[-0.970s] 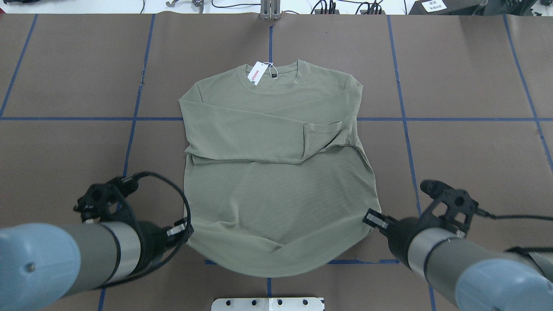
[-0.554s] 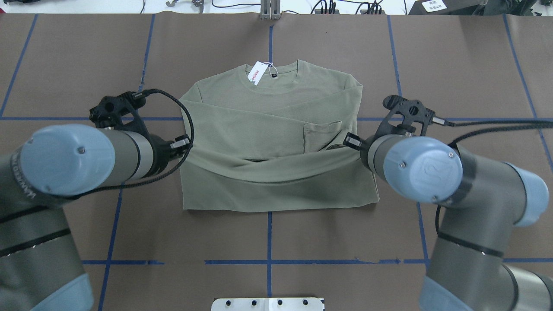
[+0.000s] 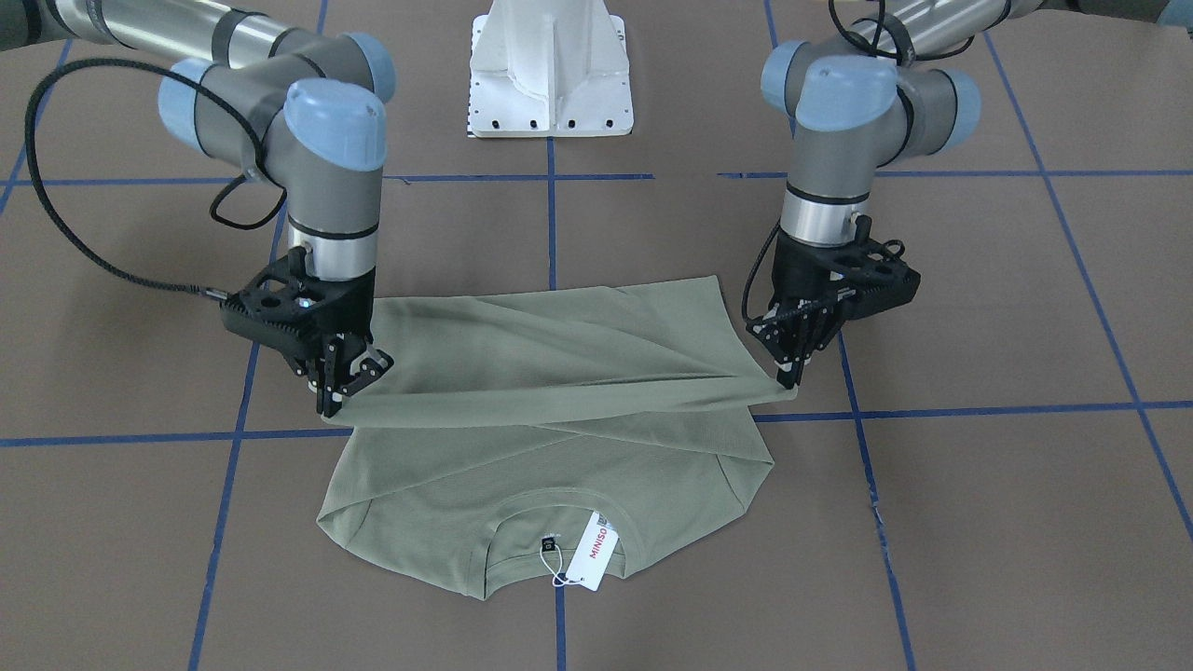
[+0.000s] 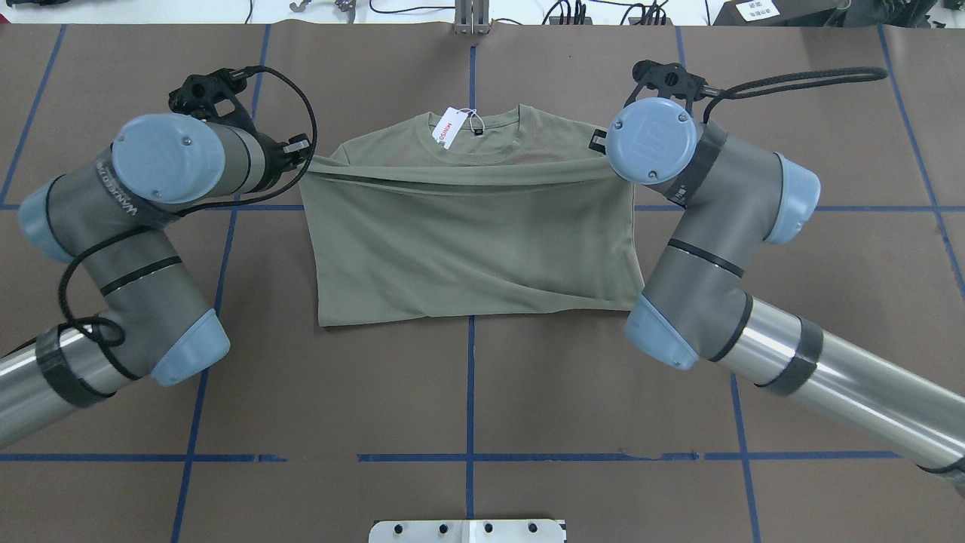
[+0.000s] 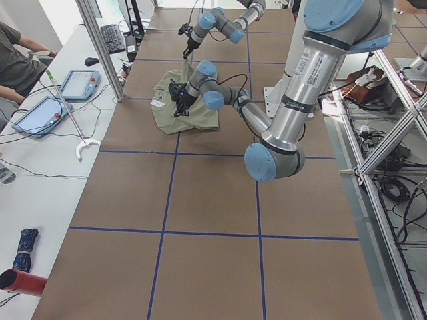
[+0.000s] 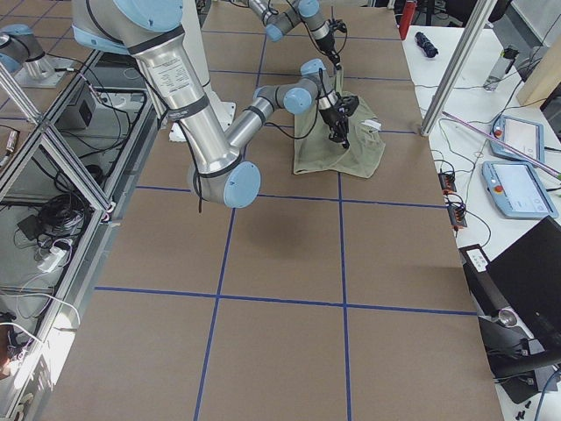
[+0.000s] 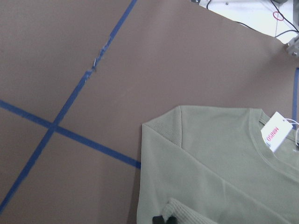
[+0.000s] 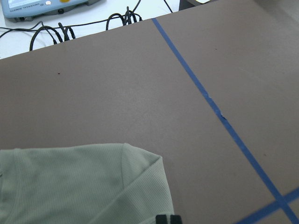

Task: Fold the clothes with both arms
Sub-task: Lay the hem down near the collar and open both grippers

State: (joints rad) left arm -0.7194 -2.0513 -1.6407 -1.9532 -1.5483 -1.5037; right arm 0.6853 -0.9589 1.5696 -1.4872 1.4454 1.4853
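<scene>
The olive-green shirt [image 3: 559, 466] lies flat with its collar away from the robot, and a white hang tag [image 3: 598, 550] sits at the neck. Its lower half is folded up over the body [image 4: 467, 241]. The hem hangs stretched as a raised band between the two grippers, just short of the collar. My left gripper [image 3: 789, 376] is shut on one hem corner and my right gripper [image 3: 334, 403] is shut on the other, both slightly above the cloth. In the overhead view the wrists partly hide both grippers. The left wrist view shows the shirt's shoulder [image 7: 210, 154] and the tag [image 7: 275, 133].
The brown table cover carries blue tape lines [image 4: 470, 392]. The white pedestal base [image 3: 550, 75] stands at the robot's side. A side table with tablets [image 5: 40, 110], cables and a seated person [image 5: 17, 50] lies beyond the far edge.
Both arms have carried the hem from the near table edge away toward the collar. The shirt's lower half now lies folded over the crossed sleeves.
</scene>
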